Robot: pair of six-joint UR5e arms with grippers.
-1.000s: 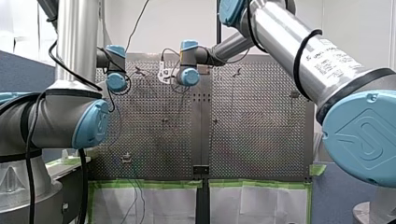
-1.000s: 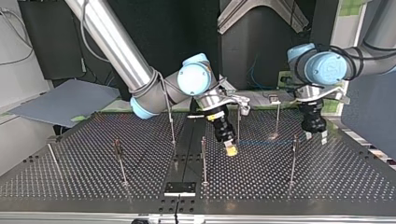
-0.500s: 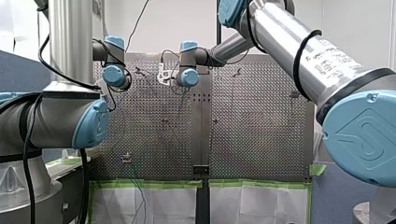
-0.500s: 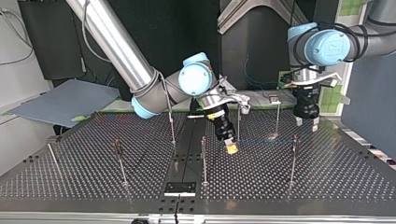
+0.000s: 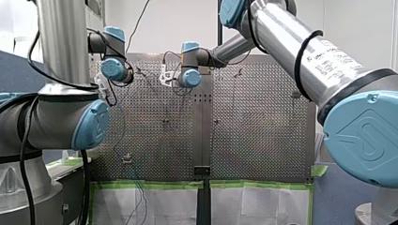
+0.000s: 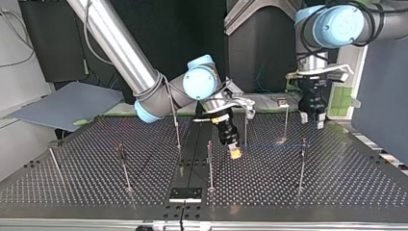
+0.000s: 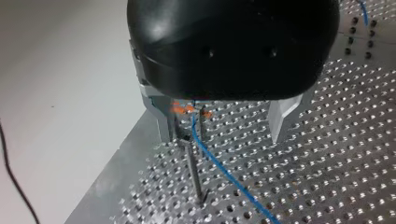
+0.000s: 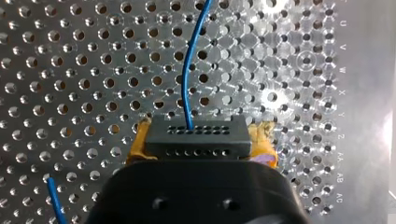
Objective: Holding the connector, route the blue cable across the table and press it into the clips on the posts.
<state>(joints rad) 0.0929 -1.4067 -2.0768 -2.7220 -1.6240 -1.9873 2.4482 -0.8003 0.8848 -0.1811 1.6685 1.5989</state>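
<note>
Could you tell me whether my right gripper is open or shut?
Shut: the right wrist view shows the black connector held between the yellow pads of the right gripper, blue cable leaving its face.

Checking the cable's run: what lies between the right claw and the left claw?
In the top view, the blue cable stretches from the right claw toward the left claw, past two posts.
</note>
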